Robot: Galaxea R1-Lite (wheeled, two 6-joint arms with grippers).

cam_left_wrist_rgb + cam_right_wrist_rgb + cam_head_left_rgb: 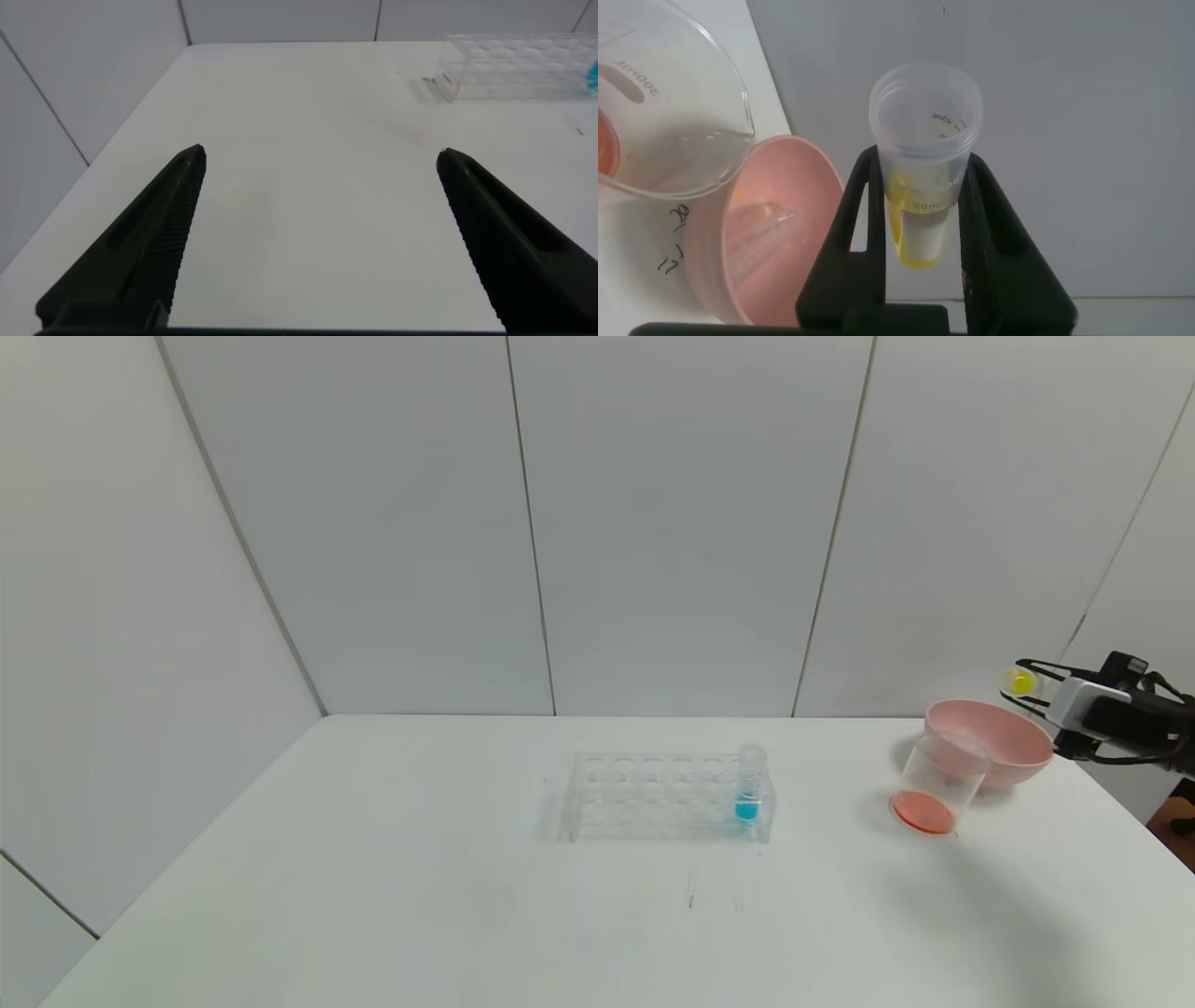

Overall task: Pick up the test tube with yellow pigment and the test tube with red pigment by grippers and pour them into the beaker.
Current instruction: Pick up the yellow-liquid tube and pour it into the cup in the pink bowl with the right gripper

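Note:
My right gripper [1025,682] is shut on the test tube with yellow pigment [1021,683], held in the air at the far right, higher than the pink bowl. In the right wrist view the tube [924,121] sits between the fingers [854,215], with yellow liquid low in it. The beaker [938,782] stands in front of the bowl with orange-red liquid in its bottom; it also shows in the right wrist view [663,112]. No tube with red liquid shows. My left gripper [320,154] is open and empty over the table's left part.
The pink bowl [1004,739] stands near the table's right edge; a clear tube [757,233] lies inside it [813,182]. A clear tube rack [653,793] at mid-table holds a blue-liquid tube [749,786]. The rack also shows in the left wrist view [514,65].

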